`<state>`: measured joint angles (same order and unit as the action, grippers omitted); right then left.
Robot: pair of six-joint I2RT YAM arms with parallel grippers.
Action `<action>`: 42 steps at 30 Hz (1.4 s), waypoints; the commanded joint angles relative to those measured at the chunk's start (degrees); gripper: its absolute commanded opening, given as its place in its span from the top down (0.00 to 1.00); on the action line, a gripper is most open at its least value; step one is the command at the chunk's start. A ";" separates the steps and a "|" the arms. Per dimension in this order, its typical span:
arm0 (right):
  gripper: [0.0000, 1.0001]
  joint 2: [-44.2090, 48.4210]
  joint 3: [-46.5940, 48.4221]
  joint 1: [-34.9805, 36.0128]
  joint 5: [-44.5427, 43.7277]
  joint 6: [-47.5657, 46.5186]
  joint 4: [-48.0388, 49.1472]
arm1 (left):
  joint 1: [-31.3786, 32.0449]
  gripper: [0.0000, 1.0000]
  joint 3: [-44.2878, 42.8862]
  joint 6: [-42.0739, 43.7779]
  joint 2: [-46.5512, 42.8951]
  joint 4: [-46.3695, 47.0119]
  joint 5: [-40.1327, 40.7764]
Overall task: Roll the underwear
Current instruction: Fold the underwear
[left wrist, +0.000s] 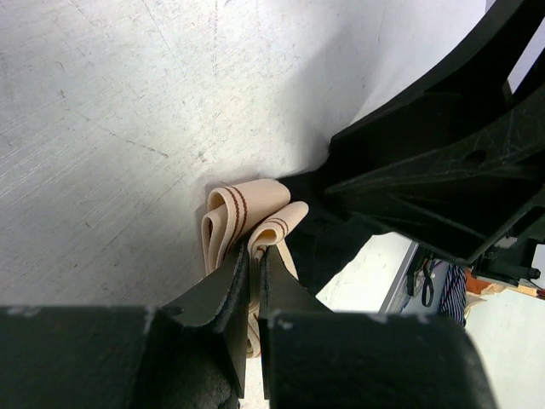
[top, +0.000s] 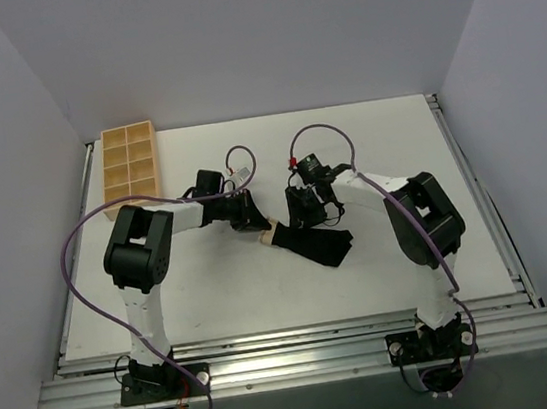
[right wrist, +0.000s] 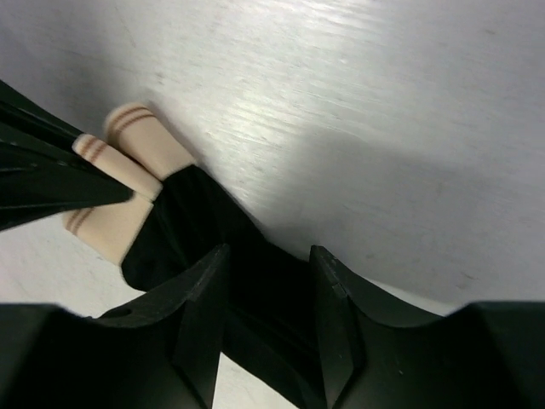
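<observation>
Black cloth with a beige band, the underwear (top: 321,246) lies near the middle of the white table (top: 266,301) in the top view. It is drawn into a narrow strip that slants from the waistband (top: 266,234) at its left end down to a dark end at the lower right. The left gripper (top: 255,224) reaches in from the left and meets that beige end. In the left wrist view its fingers (left wrist: 230,285) are clenched together on a fold of the striped waistband (left wrist: 243,200), which loops out beyond their tips and rests on the table. The right gripper (top: 306,218) comes in from the right, just beside the left one, over the upper part of the strip. In the right wrist view its fingers (right wrist: 204,294) stand apart, released, with the black cloth (right wrist: 213,230) running through the gap between them and on toward the bottom edge. At the left of that view the waistband shows pinched in the tips of the left fingers (right wrist: 60,183). A tan wooden tray (top: 108,176) sits at the upper left of the table, well apart from the cloth.
</observation>
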<state>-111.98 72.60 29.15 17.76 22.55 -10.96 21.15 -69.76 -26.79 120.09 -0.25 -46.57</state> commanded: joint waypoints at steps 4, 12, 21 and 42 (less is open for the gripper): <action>0.55 4.05 -2.90 -3.48 -3.17 -7.77 -8.98 | -1.11 0.98 -0.64 1.39 2.07 -1.51 1.57; 0.53 7.48 -4.66 -9.89 1.05 -13.75 -10.40 | -1.20 0.98 -0.82 1.38 3.13 -1.59 0.86; 0.52 10.47 -6.77 -11.22 8.34 -14.63 -8.46 | -1.20 0.98 -1.78 2.00 3.83 -2.56 0.78; 0.59 18.72 -12.38 -11.22 5.26 -11.30 -12.51 | -1.28 0.98 -4.25 2.88 5.24 -3.97 0.42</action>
<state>-96.86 62.94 17.72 22.35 10.04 -21.17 20.25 -72.86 -26.37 122.93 -2.85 -50.19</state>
